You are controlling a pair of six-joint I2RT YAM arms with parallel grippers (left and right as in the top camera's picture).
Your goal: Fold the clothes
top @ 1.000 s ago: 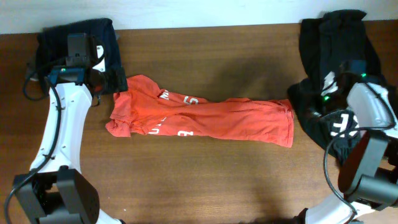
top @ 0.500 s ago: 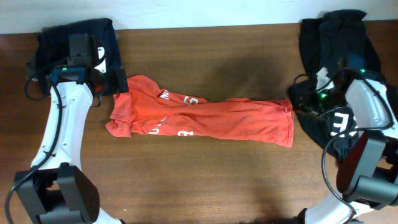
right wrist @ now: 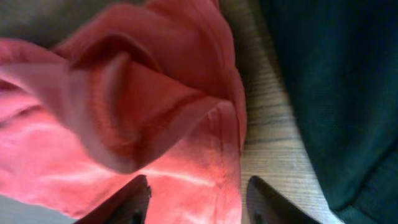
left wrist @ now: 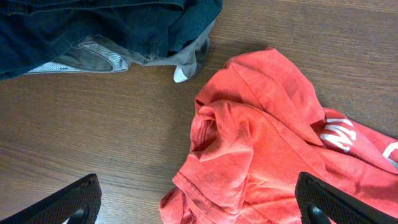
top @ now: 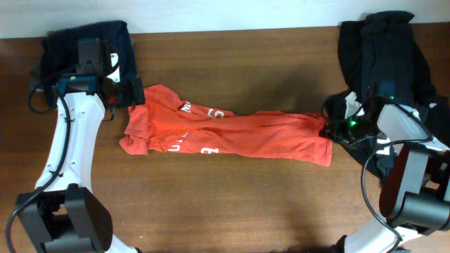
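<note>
Overhead, your right gripper [top: 332, 131] sat parted at the T-shirt [top: 232, 135] right hem, left gripper [top: 132, 91] wide apart; table [top: 232, 207] open along the lower frame

The left arm [top: 60, 151] rises from its base at the near left corner. Its long white link runs away from the base, then bends at the wrist so that the left gripper [top: 130, 91] points inward toward the middle. Its fingers [left wrist: 78, 202] are spread wide, one at each lower corner of the left wrist view. The right arm [top: 408, 130] curls over its own base, and the right gripper [top: 332, 130] points inward too. Its fingers [right wrist: 127, 199] are parted with a clear gap between them.
</note>
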